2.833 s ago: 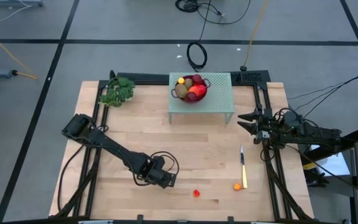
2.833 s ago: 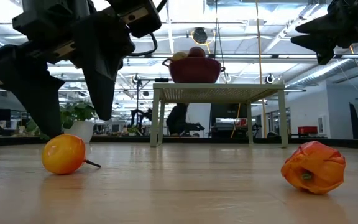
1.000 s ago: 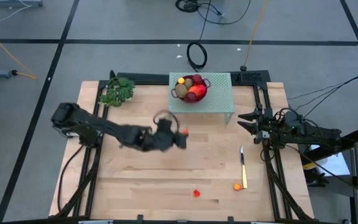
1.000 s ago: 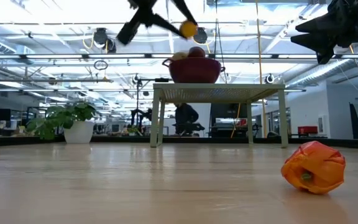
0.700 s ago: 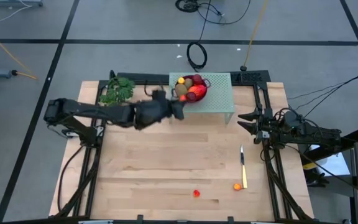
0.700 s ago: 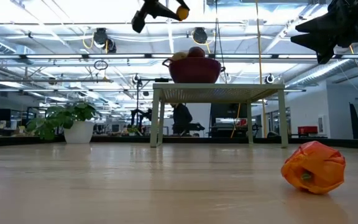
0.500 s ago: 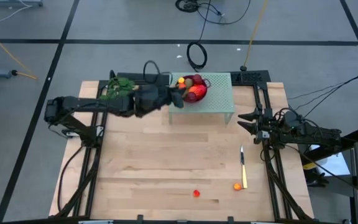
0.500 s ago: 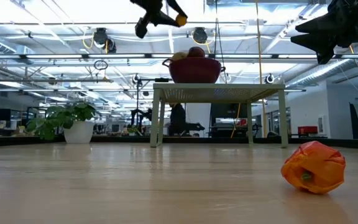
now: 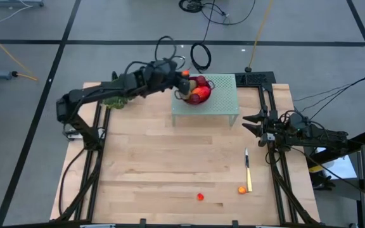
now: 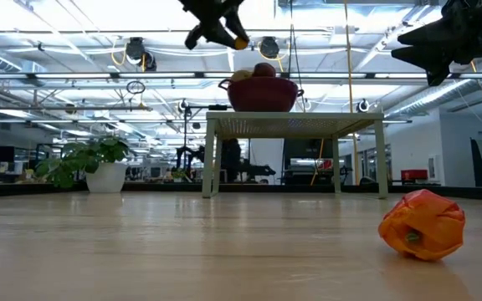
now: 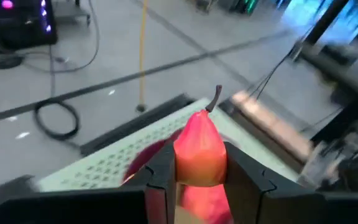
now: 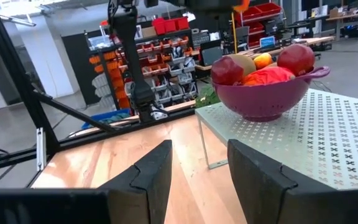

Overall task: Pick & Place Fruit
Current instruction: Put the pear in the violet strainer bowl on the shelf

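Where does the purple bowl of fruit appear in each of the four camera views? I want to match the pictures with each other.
High view: purple bowl on the pale perforated stand, at the table's far middle.
Low view: bowl on top of the stand, centre of the picture.
Left wrist view: bowl mostly hidden behind the held fruit; only the stand is clear.
Right wrist view: bowl at the right, on the stand.
Shared landmark: the perforated stand.

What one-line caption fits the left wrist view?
Left gripper shut on a small orange-red stemmed fruit, above the pale perforated stand.
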Controlling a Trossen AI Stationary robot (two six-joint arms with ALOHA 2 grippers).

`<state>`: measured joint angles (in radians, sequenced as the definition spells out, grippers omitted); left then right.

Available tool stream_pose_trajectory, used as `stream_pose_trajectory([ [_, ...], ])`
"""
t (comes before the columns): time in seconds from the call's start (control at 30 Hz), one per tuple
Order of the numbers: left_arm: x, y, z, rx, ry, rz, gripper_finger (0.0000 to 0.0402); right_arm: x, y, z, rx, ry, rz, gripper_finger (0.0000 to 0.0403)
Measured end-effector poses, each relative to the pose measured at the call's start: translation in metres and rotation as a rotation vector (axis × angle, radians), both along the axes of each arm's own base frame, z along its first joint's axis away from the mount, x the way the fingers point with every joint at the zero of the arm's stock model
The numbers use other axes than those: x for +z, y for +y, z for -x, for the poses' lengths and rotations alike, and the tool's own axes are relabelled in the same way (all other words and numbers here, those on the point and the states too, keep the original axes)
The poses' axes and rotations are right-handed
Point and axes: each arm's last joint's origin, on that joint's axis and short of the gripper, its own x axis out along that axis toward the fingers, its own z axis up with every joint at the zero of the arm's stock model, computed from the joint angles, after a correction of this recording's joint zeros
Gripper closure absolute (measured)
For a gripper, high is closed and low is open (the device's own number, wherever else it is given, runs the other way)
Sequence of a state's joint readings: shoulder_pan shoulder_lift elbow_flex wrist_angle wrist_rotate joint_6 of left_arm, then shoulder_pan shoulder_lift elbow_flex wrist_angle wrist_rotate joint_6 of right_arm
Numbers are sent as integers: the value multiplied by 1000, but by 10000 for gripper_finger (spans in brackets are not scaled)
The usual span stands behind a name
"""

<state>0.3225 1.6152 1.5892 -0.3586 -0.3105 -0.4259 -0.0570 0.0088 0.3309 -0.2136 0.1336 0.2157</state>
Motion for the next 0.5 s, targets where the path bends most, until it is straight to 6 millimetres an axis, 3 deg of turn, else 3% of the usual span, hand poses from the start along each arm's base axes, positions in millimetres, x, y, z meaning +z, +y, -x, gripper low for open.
stream_pose_trajectory([
  [0.5, -25, 22, -56, -147, 302, -38, 309, 0, 0, 0, -1, 1, 0, 252],
])
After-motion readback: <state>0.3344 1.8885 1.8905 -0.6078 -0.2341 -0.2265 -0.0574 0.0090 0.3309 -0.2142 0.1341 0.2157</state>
